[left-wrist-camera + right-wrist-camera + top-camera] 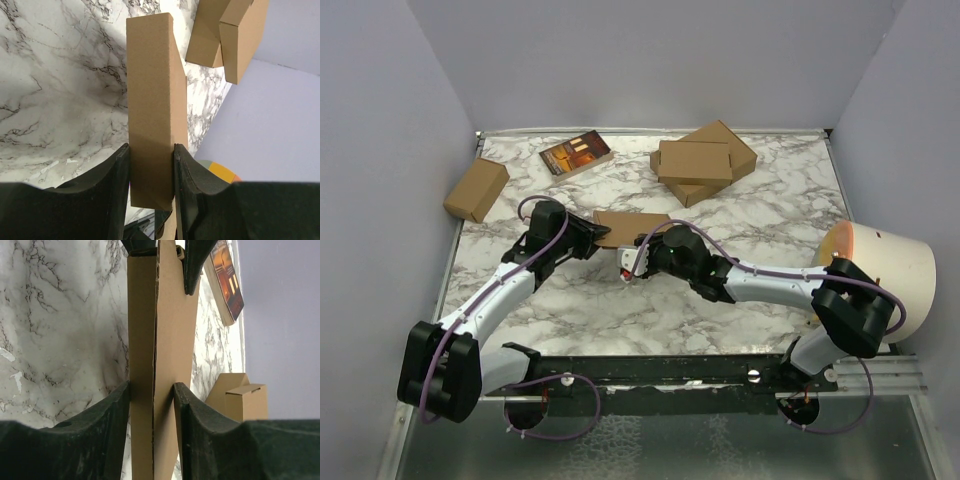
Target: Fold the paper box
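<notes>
The paper box is a thin flat brown cardboard mailer, held on edge above the marble table between both arms. My left gripper is shut on its left end; in the left wrist view the pads press both faces of the paper box. My right gripper clamps it near the middle. In the right wrist view both fingers touch the paper box, which shows a seam down its edge. The left gripper's fingertips show at the far end.
A stacked pair of folded brown boxes lies at the back right. A small brown carton sits at the back left by the wall. A dark book lies at the back. A white and orange dome stands at the right edge.
</notes>
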{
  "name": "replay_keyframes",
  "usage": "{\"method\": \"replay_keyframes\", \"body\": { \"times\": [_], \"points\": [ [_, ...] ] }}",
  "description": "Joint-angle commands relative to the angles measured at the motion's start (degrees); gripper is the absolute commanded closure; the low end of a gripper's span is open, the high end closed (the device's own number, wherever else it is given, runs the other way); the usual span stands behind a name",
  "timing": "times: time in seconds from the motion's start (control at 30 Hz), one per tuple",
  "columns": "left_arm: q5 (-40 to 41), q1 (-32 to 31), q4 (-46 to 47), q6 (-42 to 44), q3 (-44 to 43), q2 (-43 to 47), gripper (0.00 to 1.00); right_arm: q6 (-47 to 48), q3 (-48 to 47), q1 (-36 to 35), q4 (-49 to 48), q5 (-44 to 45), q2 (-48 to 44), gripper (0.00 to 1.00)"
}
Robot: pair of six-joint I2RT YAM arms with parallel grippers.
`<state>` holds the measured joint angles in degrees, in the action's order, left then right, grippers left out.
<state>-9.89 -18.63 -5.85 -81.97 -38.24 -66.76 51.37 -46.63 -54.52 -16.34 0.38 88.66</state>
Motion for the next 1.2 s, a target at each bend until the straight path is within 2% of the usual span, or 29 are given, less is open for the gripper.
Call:
{"method": "replay_keyframes", "body": {
  "times": [0.0,0.17,0.4,0.6,0.8,0.93,1.07,1.17],
  "points": [
    [-1.0,0.5,1.0,-2.4,0.0,1.6,0.71,0.2,0.5,-0.6,-2.5,1.0,-0.4,0.64],
    [-1.0,0.5,1.3,-2.9,0.3,2.2,0.45,-0.5,0.6,-0.6,-2.8,0.9,-0.9,0.68],
    [0.1,0.6,-0.1,-2.7,-0.2,3.8,0.24,-2.6,0.6,-0.6,-3.3,2.0,-1.9,0.7],
    [5.3,0.6,-4.8,2.7,-3.1,8.4,0.22,-7.4,-1.2,0.3,-0.8,-0.4,-3.6,0.7],
    [11.6,0.6,-7.4,14.2,-7.1,14.7,0.21,-17.3,-6.1,5.3,7.1,-9.1,-5.5,0.7],
    [9.4,0.6,0.0,23.3,-4.8,19.3,0.22,-25.5,-9.3,10.7,11.6,-17.9,-7.1,0.7],
    [0.6,0.6,14.2,30.7,1.5,23.3,0.22,-35.6,-12.1,17.3,15.0,-28.7,-7.8,0.7],
    [-3.5,0.6,20.6,33.5,5.1,24.4,0.23,-42.7,-13.1,22.1,16.0,-37.0,-7.8,0.7]
  ]
}}
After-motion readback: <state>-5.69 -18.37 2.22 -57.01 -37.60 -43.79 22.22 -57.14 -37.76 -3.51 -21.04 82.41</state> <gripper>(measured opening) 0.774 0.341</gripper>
